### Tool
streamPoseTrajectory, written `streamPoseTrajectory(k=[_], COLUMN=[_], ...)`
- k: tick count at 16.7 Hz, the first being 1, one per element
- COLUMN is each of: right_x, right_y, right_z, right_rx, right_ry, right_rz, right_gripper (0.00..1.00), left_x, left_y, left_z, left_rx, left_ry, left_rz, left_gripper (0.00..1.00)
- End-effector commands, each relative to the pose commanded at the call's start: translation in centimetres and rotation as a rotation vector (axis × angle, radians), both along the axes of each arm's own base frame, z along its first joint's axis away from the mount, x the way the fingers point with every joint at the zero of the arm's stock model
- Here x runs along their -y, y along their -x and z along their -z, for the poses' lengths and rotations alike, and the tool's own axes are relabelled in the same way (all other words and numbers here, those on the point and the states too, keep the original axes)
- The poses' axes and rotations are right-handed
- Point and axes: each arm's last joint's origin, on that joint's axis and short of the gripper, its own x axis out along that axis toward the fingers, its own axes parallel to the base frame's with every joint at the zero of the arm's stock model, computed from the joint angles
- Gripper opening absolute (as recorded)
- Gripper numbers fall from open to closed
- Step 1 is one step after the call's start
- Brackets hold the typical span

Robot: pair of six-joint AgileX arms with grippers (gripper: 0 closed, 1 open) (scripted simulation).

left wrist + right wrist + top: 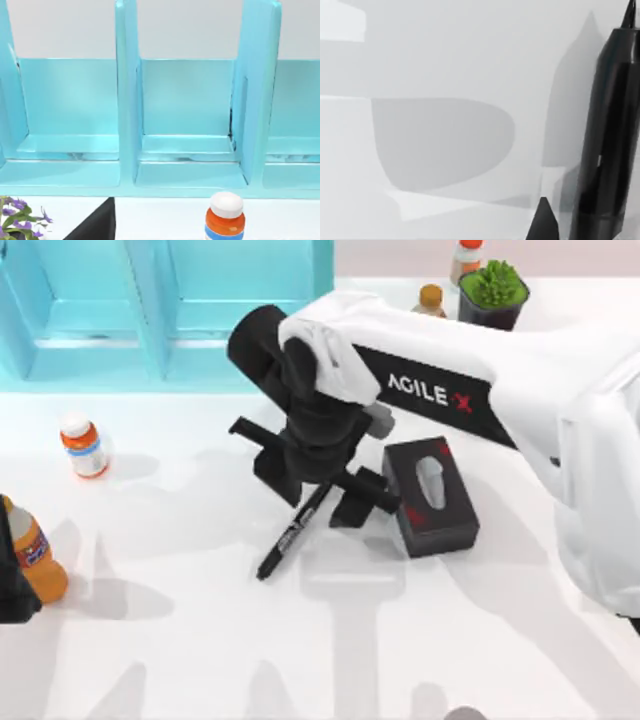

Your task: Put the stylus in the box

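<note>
Mid-table, right gripper (322, 492) open around stylus (292, 534) at upper end; close, lift straight, keep level, carry toward turquoise box (180, 310). Left gripper state unclear.

The stylus (294, 532) is a slim black pen-shaped stick with pale markings along its mid-body. In the top view it runs diagonally — tapered tip toward the lower left, upper end hidden beneath the right gripper (322, 492) near the table's centre. Its exposed length casts a shadow on the white table (200, 640); whether the tip touches the surface cannot be told. In the right wrist view the stylus (607, 125) appears as a glossy black barrel narrowing to a fine point.

The box (85, 310) — a turquoise, open compartmented unit — stands along the table's back edge, from the left to the middle, well apart from the stylus.
</note>
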Motion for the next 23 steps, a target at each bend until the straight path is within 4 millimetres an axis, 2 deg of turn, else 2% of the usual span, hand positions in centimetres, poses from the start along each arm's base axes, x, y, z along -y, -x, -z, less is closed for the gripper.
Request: streamPoseTrajectory(k=[1,2,9,10,14,23], right_x=[0.0,0.0,0.0,0.9,0.4,0.7], right_y=[0.0,0.0,0.0,0.1,0.1,-0.1], right_z=[0.0,0.0,0.0,-3.0,-4.4,-12.0], right_rx=[0.000,0.000,0.000,0.026,0.028,0.031], right_ry=[0.000,0.000,0.000,0.016,0.010,0.014], right_rz=[0.000,0.000,0.000,-0.022,-0.028,-0.023], right_gripper=[0.02,0.00,0.00,0.00,0.00,0.00], left_x=[0.0,0.0,0.0,0.0,0.0,0.0], left_y=[0.0,0.0,0.0,0.0,0.0,0.0], left_z=[0.0,0.0,0.0,0.0,0.0,0.0], left_rx=[0.000,0.000,0.000,0.000,0.000,0.000], left_ry=[0.000,0.000,0.000,0.000,0.000,0.000], left_rz=[0.000,0.000,0.000,0.000,0.000,0.000], left_gripper=[1.00,1.00,1.00,1.00,1.00,1.00])
